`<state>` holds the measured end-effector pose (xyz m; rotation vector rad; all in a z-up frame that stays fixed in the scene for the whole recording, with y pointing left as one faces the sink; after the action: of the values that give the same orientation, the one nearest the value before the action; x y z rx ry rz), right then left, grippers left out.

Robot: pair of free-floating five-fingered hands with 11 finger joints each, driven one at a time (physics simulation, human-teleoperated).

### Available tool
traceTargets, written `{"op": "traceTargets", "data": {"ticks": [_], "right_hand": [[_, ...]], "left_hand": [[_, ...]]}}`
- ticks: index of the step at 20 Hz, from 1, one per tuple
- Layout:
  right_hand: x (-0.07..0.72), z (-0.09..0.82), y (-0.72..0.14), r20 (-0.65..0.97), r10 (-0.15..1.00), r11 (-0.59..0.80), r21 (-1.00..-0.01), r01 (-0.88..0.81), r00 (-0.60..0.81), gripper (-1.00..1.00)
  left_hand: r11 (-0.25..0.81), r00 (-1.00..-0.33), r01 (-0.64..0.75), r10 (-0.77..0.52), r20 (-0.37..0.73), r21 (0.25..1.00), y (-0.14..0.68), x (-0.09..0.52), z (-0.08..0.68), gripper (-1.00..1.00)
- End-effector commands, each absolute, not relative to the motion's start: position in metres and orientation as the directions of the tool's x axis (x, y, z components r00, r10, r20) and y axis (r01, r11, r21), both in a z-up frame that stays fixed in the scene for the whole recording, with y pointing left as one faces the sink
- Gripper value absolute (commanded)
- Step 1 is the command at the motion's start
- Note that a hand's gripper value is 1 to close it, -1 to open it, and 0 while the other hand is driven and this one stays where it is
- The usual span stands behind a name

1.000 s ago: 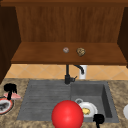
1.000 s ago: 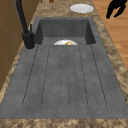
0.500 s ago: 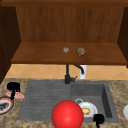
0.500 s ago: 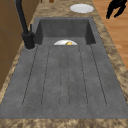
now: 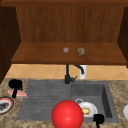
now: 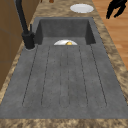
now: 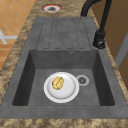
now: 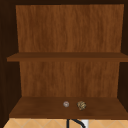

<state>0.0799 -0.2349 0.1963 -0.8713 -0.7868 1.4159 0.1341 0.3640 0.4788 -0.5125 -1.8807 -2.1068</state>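
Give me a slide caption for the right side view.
White plate carrying a yellow food piece sits in the sink basin beside the drain, black faucet behind.

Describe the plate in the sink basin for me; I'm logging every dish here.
The plate is round, white and glossy, like glazed ceramic, with a shallow raised rim. It lies flat and upright on the floor of the dark grey sink, left of the drain in the right side view. A small yellow lump of food rests on it, left of centre. Neither hand touches it.
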Motion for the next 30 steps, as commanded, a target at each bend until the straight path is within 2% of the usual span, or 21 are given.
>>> {"op": "traceTargets", "data": {"ticks": [1,18,30], "right_hand": [[0.080,0.196,-0.235,-0.049,0.999,-0.034,-0.873,-0.486,0.019,0.00],[0.080,0.196,-0.235,-0.049,0.999,-0.034,-0.873,-0.486,0.019,0.00],[0.080,0.196,-0.235,-0.049,0.999,-0.034,-0.873,-0.486,0.019,0.00]], "left_hand": [[-0.155,-0.905,0.415,0.027,0.424,0.897,0.346,0.116,0.510,1.00],[-0.166,-0.900,0.425,0.030,0.435,0.890,0.274,0.046,0.645,1.00],[-0.168,-0.899,0.427,0.024,0.437,0.889,0.237,0.019,0.741,1.00]]}}
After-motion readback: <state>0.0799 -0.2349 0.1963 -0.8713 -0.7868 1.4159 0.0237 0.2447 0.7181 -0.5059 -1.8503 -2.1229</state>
